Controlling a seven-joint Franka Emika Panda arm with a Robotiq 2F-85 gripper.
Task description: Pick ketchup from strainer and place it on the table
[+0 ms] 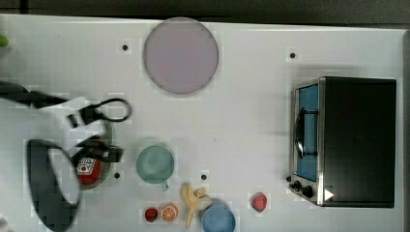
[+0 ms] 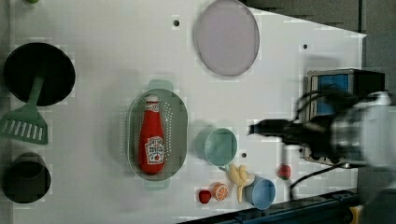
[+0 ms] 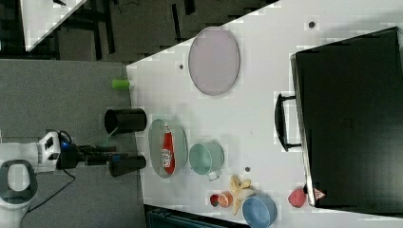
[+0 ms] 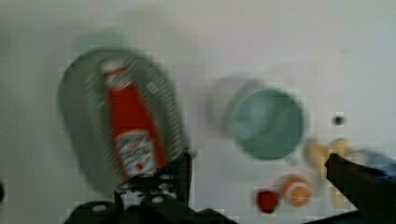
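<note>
Ketchup (image 2: 152, 140), red with white cap, lies in strainer (image 2: 177, 116).

The ketchup (image 2: 152, 137) is showing a red body, a white cap and a white label with dark print. The strainer (image 2: 177, 122) is looking pale green, speckled with small holes (a fine dotted pattern across its floor). The table (image 2: 102, 51) is showing plain white with a few dark round spots. The cup (image 2: 220, 146) is appearing teal-green, the plate (image 2: 227, 37) greyish-pink, the bowl (image 2: 261, 193) blue.
</note>
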